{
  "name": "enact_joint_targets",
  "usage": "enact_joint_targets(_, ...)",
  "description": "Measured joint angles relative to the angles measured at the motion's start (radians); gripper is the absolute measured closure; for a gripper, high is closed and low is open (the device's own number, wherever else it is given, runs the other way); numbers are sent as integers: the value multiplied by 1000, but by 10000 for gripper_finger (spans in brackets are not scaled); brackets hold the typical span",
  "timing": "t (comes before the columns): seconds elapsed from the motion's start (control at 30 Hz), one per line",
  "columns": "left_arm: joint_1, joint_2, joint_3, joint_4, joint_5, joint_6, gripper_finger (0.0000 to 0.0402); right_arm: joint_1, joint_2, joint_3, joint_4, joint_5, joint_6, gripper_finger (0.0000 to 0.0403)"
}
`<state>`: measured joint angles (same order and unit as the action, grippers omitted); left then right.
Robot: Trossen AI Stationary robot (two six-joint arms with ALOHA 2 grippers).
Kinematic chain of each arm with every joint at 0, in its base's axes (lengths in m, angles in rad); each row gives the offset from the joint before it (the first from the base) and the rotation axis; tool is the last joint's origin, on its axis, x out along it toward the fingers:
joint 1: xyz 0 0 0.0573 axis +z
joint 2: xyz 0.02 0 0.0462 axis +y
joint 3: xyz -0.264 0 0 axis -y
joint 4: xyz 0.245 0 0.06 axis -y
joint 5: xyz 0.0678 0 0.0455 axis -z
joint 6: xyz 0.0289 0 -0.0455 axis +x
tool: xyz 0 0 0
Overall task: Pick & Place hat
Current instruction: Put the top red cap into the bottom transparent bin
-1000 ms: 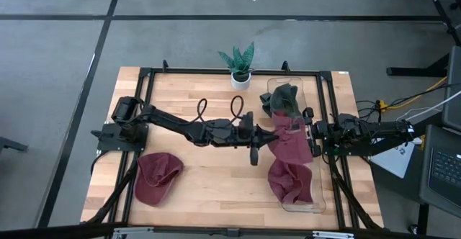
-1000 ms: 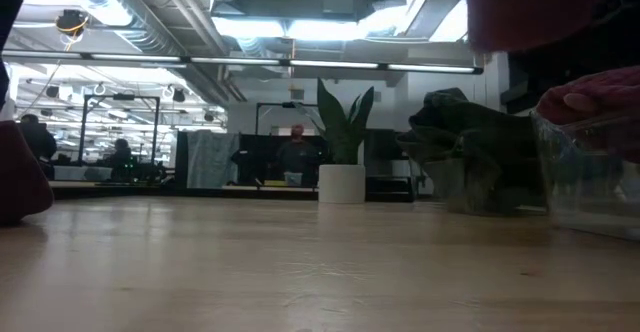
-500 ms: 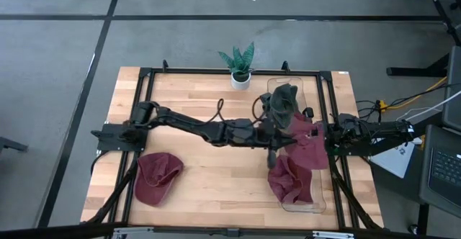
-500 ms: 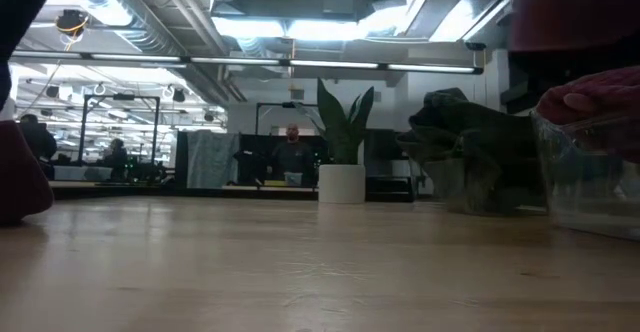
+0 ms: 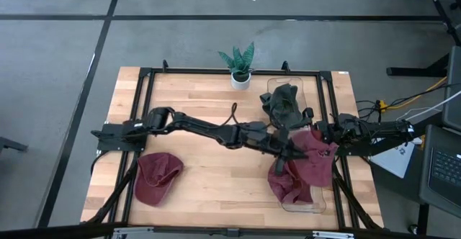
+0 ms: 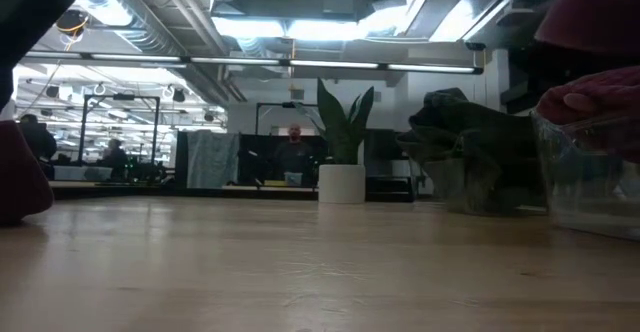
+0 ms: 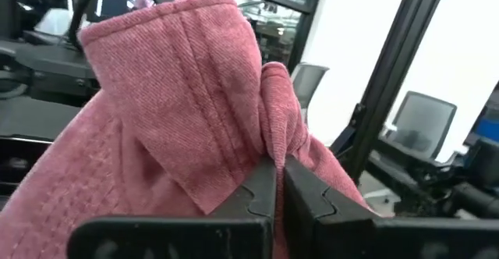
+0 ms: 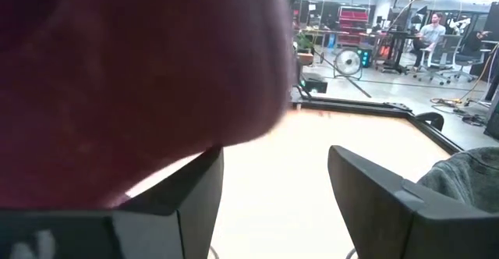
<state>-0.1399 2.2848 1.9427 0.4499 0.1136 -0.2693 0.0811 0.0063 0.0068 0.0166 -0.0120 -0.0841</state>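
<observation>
Between my left fingers [image 7: 274, 204], pressed tight together, a fold of the red hat [image 7: 179, 111] is pinched; its ribbed cloth fills most of my left wrist view. From above, my left gripper [image 5: 290, 151] sits at the end of the left arm stretched across the table [image 5: 216, 181] toward its right side, and the red hat [image 5: 315, 160] hangs from it over the clear bin [image 5: 317, 204], draped partly past the bin's right wall.

My right gripper [image 5: 325, 132] waits just beside the hat, at the right edge of the table. Its fingers [image 8: 390, 204] stand wide apart with nothing between them; red cloth hangs close in front of that wrist camera, covering much of the view.

Inside the bin, under the held hat, lies a second red hat [image 5: 288, 185], crumpled. At the bin's far end sits a dark green hat [image 5: 283, 101], bunched up. In the low view the green one [image 6: 470, 137] shows through the bin's clear wall [image 6: 585, 182], with red cloth above the rim.

A third red hat [image 5: 157, 178] lies on the bare wood at the near left part of the table, well apart from the bin.

At the far edge stands a small plant in a white pot [image 5: 240, 66], just left of the bin's far end.

Beyond the table, the low view shows a workshop with a person [image 6: 293, 152] standing behind the plant.
</observation>
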Motion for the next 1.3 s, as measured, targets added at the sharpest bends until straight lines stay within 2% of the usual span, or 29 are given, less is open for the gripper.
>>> enact_joint_targets(0.37,-62,0,1,69,21,-114,398,0,0,0,0,0,0,174)
enact_joint_targets(0.63,-107,24,1,6,20,-110,398,0,0,0,0,1,0,174)
enact_joint_targets(0.83,-102,28,1,-61,-87,-40,398,0,0,0,0,1,0,174)
enact_joint_targets(1.0,-68,27,13,-51,-55,-31,398,0,0,0,0,1,0,174)
enact_joint_targets(1.3,-97,72,12,-307,20,-119,398,0,0,0,0,0,0,174)
